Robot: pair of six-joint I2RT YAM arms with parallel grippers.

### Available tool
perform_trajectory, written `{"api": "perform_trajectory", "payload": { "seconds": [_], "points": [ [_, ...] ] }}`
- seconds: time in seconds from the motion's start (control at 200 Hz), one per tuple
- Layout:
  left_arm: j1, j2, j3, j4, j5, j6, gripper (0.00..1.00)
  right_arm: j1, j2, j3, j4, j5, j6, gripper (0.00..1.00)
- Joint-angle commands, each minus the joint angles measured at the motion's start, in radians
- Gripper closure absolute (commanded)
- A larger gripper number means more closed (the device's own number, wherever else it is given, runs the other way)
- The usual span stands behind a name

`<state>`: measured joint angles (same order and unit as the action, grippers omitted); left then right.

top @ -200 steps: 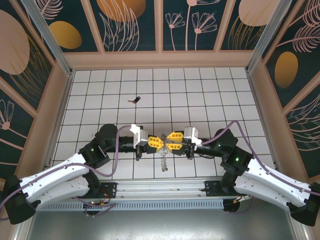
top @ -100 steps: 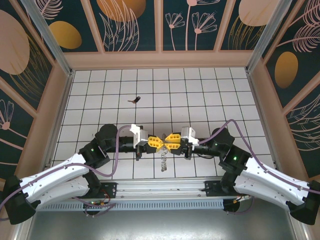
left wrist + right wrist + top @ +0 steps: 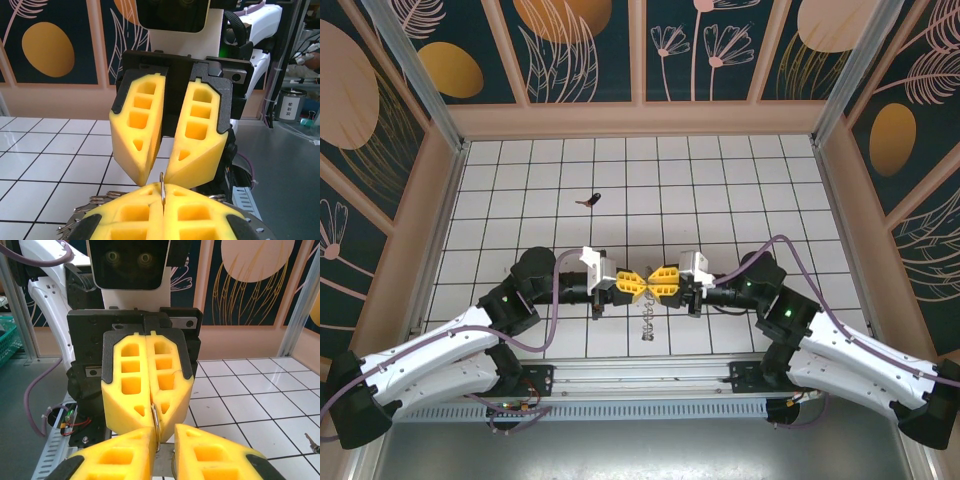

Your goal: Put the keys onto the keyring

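**Operator:** How are my arms sitting?

**Spotter:** You have both arms folded in from the near edge of the table (image 3: 740, 180). The elbows point outward and the forearms run level toward each other. Your left gripper (image 3: 638, 285) and right gripper (image 3: 656, 281) meet nose to nose over the middle tiles, close to the bases.

**Operator:** And the jaws?

**Spotter:** Your left jaws are pressed together on the keyring (image 3: 647, 318). In the left wrist view its wire stands up between the yellow fingers, and the fringed hoop hangs below the tips. Your right jaws are parted by a narrow gap with that same wire standing in it. I cannot tell whether they touch it.

**Operator:** Where is the key?

**Spotter:** The key (image 3: 590, 200) is small and dark with a thin reddish tail. It lies on the table well apart from both grippers, farther back and toward your left.

**Operator:** Is there any writing you can read?

**Spotter:** A grey can (image 3: 290, 106) beyond the table's edge carries a label, but the characters are too small to read.

**Operator:** What's the count?

**Spotter:** You have two arms, two grippers with two yellow fingers each, one keyring and one key.
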<state>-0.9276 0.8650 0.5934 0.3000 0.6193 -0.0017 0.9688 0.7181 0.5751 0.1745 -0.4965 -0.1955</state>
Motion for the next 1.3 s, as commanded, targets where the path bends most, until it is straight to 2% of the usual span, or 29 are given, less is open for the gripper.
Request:
{"api": "perform_trajectory", "payload": {
  "seconds": [0.0, 0.085, 0.16, 0.28, 0.41, 0.541, 0.761, 0.976, 1.291],
  "points": [
    [-0.012, 0.009, 0.028, 0.051, 0.040, 0.002, 1.00, -0.001, 0.034, 0.031, -0.010, -0.009, 0.004, 0.81],
    [-0.012, 0.009, 0.029, 0.051, 0.040, 0.002, 1.00, -0.003, 0.042, 0.038, -0.024, -0.017, 0.002, 0.86],
    [-0.013, 0.010, 0.030, 0.050, 0.039, 0.003, 1.00, -0.005, 0.047, 0.045, -0.037, -0.015, -0.005, 1.00],
    [-0.013, 0.019, 0.033, 0.035, 0.029, 0.010, 1.00, -0.014, 0.044, 0.054, -0.068, 0.009, -0.017, 1.00],
    [-0.012, 0.020, 0.061, -0.063, -0.016, 0.052, 1.00, -0.019, 0.047, 0.108, -0.167, 0.049, -0.044, 1.00],
    [-0.012, 0.017, 0.103, -0.193, -0.087, 0.112, 0.79, -0.019, 0.066, 0.182, -0.287, 0.094, -0.086, 1.00],
    [-0.012, 0.026, 0.161, -0.337, -0.182, 0.172, 0.71, -0.017, 0.127, 0.273, -0.412, 0.132, -0.135, 1.00],
    [-0.012, 0.041, 0.214, -0.455, -0.235, 0.230, 0.80, -0.002, 0.210, 0.348, -0.513, 0.167, -0.165, 1.00],
    [-0.012, 0.067, 0.235, -0.528, -0.270, 0.276, 0.80, 0.016, 0.227, 0.367, -0.512, 0.154, -0.173, 1.00]
  ]
}}
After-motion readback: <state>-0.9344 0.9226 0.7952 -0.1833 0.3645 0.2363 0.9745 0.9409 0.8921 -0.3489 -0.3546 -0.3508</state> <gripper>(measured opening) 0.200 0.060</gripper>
